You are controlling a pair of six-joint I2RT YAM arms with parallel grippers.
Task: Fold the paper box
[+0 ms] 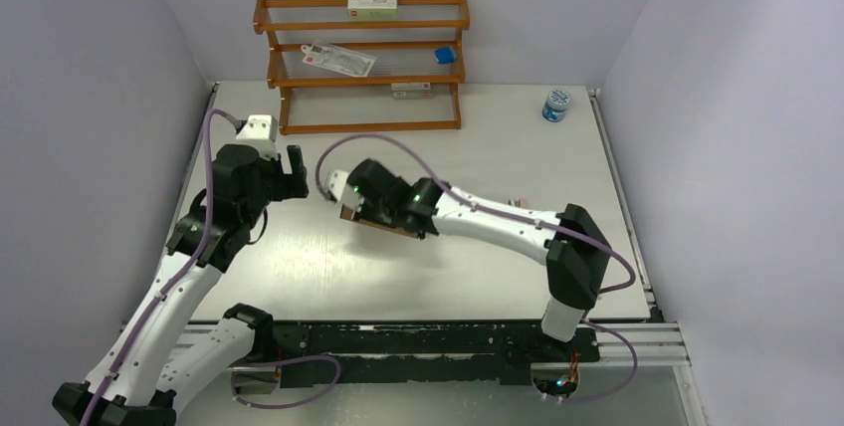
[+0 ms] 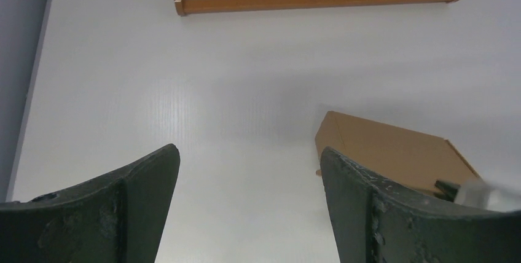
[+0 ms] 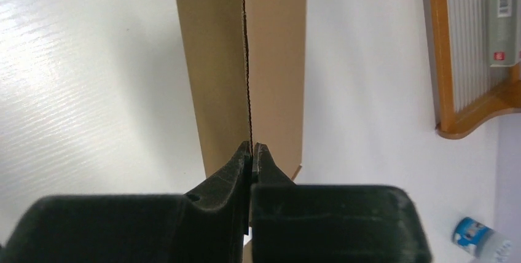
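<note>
The paper box [image 1: 382, 228] is plain brown cardboard, held tilted a little above the table near its middle. In the right wrist view the paper box [image 3: 215, 72] stretches away from the fingers, with a thin cardboard edge running down its middle into them. My right gripper [image 1: 358, 199] [image 3: 252, 148] is shut on that edge. My left gripper [image 1: 296, 173] [image 2: 249, 149] hangs open to the left of the box with only bare table between its fingers. The box's corner [image 2: 393, 149] shows just behind the left gripper's right finger [image 2: 368, 214].
A wooden rack [image 1: 363, 68] [image 2: 319, 0] [image 3: 470, 60] stands at the back of the table with white-and-green cartons [image 1: 371, 5] on its shelves. A small blue-capped jar [image 1: 556, 105] [image 3: 476, 236] sits at the back right. Walls close in left and right.
</note>
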